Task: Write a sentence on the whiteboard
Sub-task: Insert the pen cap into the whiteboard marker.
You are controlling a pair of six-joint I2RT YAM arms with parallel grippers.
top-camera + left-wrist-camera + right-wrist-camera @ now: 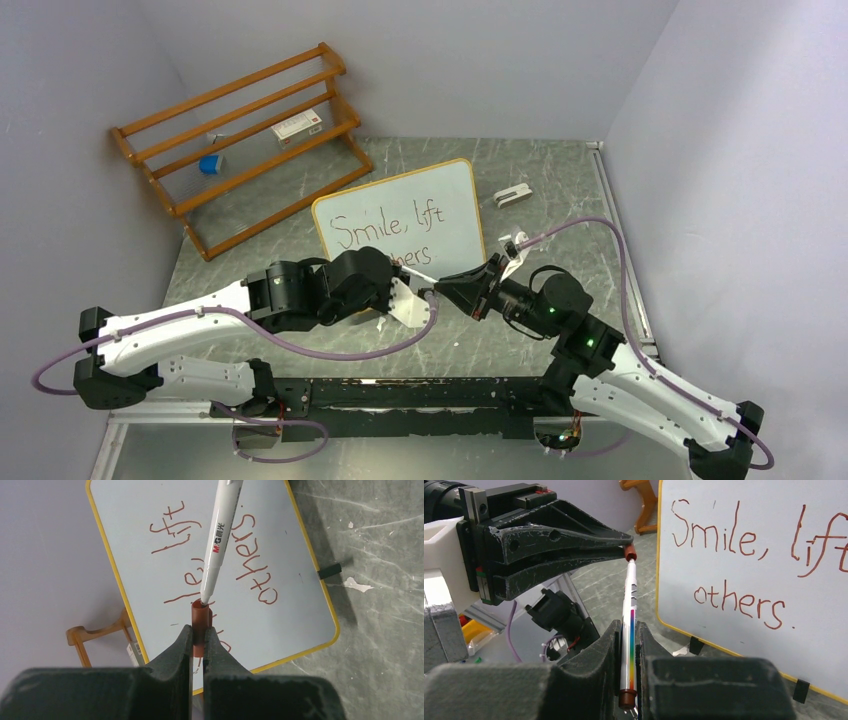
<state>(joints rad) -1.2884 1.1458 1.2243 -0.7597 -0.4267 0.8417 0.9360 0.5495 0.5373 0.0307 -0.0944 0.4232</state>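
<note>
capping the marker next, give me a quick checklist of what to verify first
1. Sentence on whiteboard complete: ok, reads "Smile, lift others."
2. Left claw shut on cap: ok.
3. Right claw shut on marker: ok.
4. Marker tip lined up with cap mouth: ok, tip sits in it.
5. Cap pushed home: not ok, marker's neck is bare.
6. Marker apart from whiteboard: ok.

The marker (217,535) bridges the grippers: tail in the right gripper (628,632), tip at the cap (200,622) in the left gripper (198,634). The board (445,190) stands just beyond both, the rack (225,92) farther back, leftward.
</note>
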